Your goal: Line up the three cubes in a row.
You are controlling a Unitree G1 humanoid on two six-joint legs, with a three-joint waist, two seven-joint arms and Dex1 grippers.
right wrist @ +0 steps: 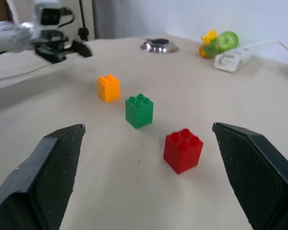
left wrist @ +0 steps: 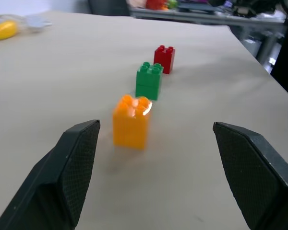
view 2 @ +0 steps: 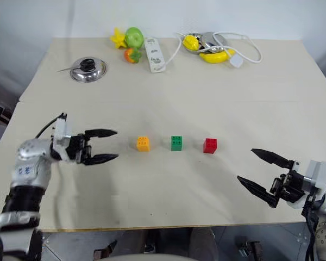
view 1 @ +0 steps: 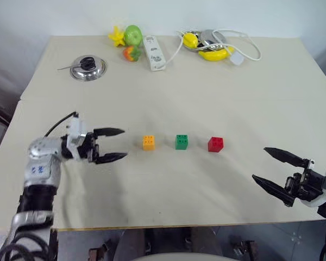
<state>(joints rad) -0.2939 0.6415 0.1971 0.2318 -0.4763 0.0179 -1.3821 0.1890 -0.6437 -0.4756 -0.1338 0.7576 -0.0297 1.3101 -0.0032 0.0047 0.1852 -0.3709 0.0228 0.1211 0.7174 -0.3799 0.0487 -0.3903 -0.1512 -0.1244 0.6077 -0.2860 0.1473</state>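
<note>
So the orange cube [view 1: 148, 142], green cube [view 1: 181, 142] and red cube [view 1: 215, 144] sit in a row mid-frame on the desk [view 1: 233, 98], left hand [view 1: 116, 144] released and empty beside orange, nearest, right hand [view 1: 274, 168] released lower right.

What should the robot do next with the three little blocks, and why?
Probably just pull the left gripper a little further away and stop. The orange-yellow cube, green cube and red cube already stand in a straight row, evenly spaced, none touching. Both grippers are open and empty, the right gripper well off to the side, so nudging any cube would likely spoil the line.
</note>
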